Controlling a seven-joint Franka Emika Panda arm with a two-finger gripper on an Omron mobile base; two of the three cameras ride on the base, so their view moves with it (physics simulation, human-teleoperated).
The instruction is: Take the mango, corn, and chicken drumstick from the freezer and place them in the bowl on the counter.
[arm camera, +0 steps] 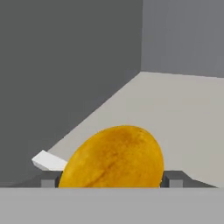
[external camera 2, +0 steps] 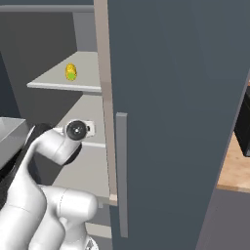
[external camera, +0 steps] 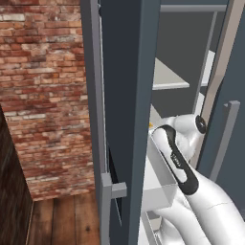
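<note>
Sitting between the fingers (arm camera: 174, 178) (spread wide), the mango (arm camera: 114, 158).

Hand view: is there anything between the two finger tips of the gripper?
Yes. In the hand view the mango lies between the fingertips of the gripper, on the freezer shelf.

Mango (arm camera: 113, 158) mottled yellow-orange; corn (external camera 2: 71, 72) yellow, green-tipped.

The rounded yellow-orange mango (arm camera: 114, 158) has smooth, faintly mottled matt skin. The light grey shelf (arm camera: 175, 118) under it looks flat, matt and plastic-like. The slate-grey freezer door (external camera 2: 176, 112) is smooth and satin, with a matt grey bar handle (external camera 2: 121, 176). The red-brown brick wall (external camera: 45, 91) looks rough. The brown plank floor (external camera: 64, 222) shows wood grain.
</note>
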